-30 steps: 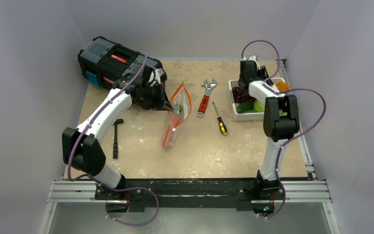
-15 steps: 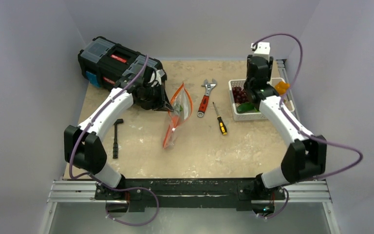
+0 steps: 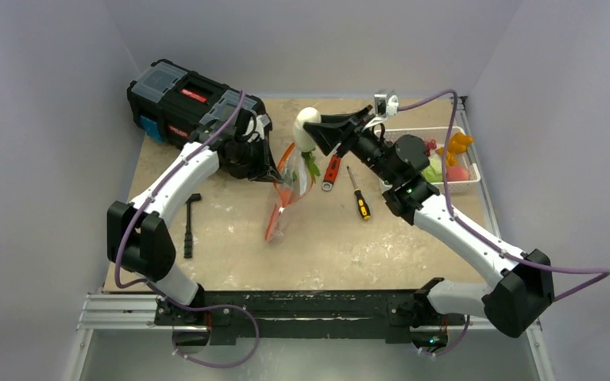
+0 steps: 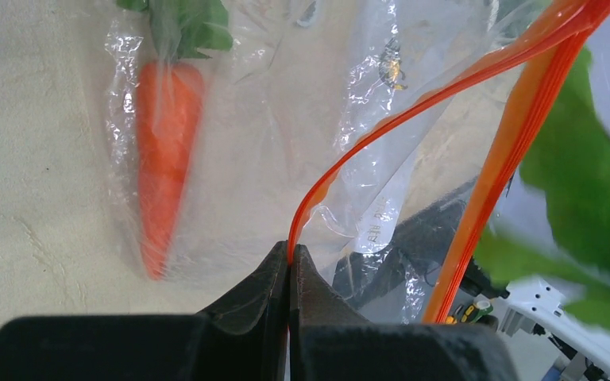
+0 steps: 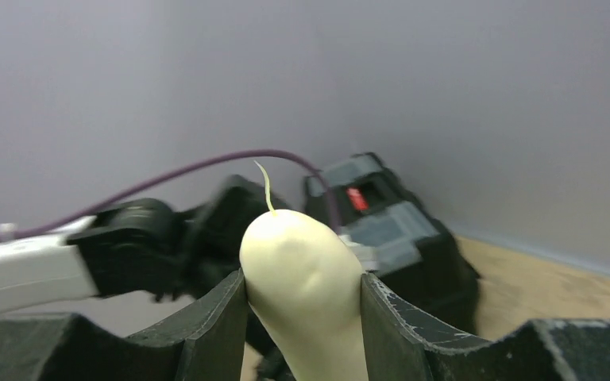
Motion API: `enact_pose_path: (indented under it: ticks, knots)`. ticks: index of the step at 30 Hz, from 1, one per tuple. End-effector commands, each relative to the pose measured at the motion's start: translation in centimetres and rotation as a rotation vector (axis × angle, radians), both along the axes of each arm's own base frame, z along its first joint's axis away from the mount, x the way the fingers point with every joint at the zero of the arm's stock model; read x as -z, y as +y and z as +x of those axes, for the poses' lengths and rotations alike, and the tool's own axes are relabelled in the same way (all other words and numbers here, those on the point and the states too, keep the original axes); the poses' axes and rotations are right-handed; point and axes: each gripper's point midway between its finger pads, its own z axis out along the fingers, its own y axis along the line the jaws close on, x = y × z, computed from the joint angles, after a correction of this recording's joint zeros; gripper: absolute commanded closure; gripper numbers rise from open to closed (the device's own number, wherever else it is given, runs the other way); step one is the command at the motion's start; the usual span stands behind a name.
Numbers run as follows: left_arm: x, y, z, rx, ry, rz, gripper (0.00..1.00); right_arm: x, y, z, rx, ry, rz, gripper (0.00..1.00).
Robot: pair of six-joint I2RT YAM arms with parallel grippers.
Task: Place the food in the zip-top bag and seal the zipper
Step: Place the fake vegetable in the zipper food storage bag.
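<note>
Your bag (image 3: 290, 190) lay on the table with its mouth end raised and a carrot (image 4: 163, 151) already inside. Your left gripper (image 4: 289, 262) was clamped tight on the zipper (image 4: 413, 103), lifting one lip, apparently to hold the mouth agape. Just above the bag, your right gripper (image 5: 302, 294) pinched the radish (image 5: 306, 270), leaves hanging toward the opening, likely for dropping in. More food waited in the basket (image 3: 467, 184), well right of the bag.
</note>
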Motion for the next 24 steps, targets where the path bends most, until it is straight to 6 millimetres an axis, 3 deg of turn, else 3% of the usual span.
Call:
enact_pose_path:
  ticks: [1, 8, 17, 24]
  knots:
    - [-2.7, 0.4, 0.5, 0.013, -0.118, 0.008, 1.00, -8.6, 1.7, -6.2, -0.211, -0.207, 0.225, 1.00]
    - [-3.4, 0.7, 0.6, 0.000, -0.171, 0.009, 1.00, -7.2, 2.5, -6.7, -0.233, -0.180, 0.304, 1.00]
    - [-4.7, 0.8, 0.5, -0.015, -0.223, -0.013, 1.00, -0.4, 3.2, -4.8, -0.138, -0.071, 0.264, 1.00]
    - [-5.0, 0.8, 0.4, -0.021, -0.233, -0.025, 1.00, 1.4, 3.4, -4.4, -0.108, -0.044, 0.213, 1.00]
